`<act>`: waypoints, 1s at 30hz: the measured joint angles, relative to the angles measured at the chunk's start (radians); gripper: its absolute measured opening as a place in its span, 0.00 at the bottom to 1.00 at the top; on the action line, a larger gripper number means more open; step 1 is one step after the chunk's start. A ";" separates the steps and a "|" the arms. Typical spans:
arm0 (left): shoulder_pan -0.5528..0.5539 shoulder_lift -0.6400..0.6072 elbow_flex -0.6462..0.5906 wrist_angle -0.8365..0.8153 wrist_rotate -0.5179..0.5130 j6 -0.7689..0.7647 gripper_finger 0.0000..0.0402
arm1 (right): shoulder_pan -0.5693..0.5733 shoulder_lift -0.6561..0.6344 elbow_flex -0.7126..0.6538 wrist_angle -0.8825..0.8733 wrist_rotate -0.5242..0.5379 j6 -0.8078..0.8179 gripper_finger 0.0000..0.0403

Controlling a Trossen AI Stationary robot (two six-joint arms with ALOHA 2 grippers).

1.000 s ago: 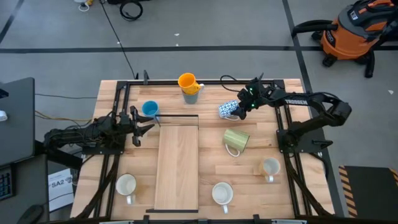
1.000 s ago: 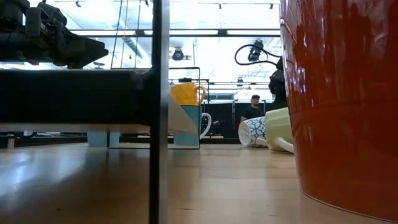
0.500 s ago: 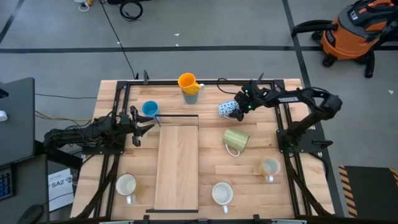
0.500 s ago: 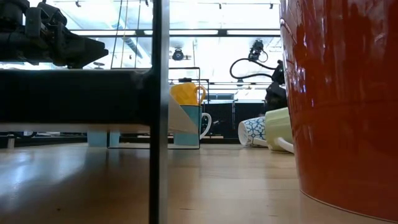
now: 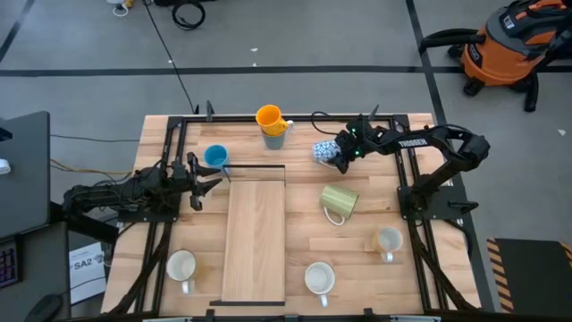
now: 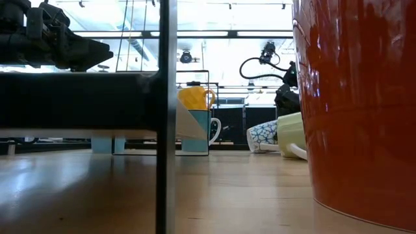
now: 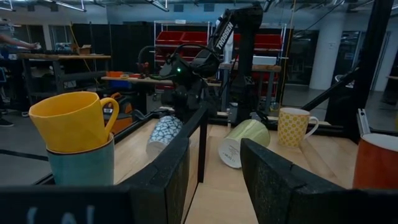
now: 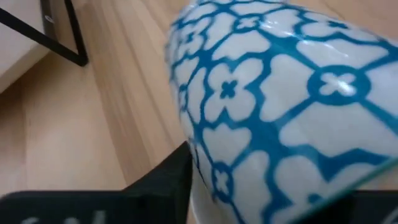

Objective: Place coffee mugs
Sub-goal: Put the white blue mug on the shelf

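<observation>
A blue-patterned white mug (image 5: 325, 149) lies tilted on its side at the far right of the table, its lower side on the wood (image 7: 164, 134). My right gripper (image 5: 342, 154) comes down on it from the right and is closing on it. My left gripper (image 5: 213, 175) waits open at the left, near a bright blue mug (image 5: 215, 156). An orange mug (image 5: 269, 116) is stacked in a greyish one (image 7: 81, 168) at the far edge. A pale green mug (image 5: 340, 201) lies on its side. Three mugs with white insides (image 5: 181, 266) (image 5: 320, 278) (image 5: 389, 240) stand near the front. My right gripper meets the patterned mug slanting down from the table's right. One dark finger (image 8: 163, 182) lies against the mug's patterned outer wall (image 8: 211, 155). The other finger is hidden behind the mug, so the part they are closing on cannot be told. The mug stays tilted with its lower side on the table.
A long wooden board (image 5: 255, 228) lies down the middle of the table. Black frame rails (image 5: 407, 179) run along both sides and the far edge. A large orange-red mug (image 6: 357, 97) stands right in front of the low camera.
My right gripper has sunk a little and moved in on the patterned mug. The mug has shifted slightly toward the table's far left, still lying on its side.
</observation>
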 joint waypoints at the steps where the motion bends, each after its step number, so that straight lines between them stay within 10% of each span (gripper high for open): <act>1: 0.000 0.000 0.000 0.000 0.000 0.000 0.38 | 0.000 -0.001 0.000 0.005 -0.004 0.000 0.25; 9: 0.000 0.000 0.000 0.000 0.000 0.000 0.38 | 0.000 -0.004 0.002 0.115 -0.044 0.035 0.10; 30: 0.000 0.000 0.000 0.000 0.000 0.000 0.38 | 0.006 -0.129 -0.003 0.086 -0.059 0.221 0.09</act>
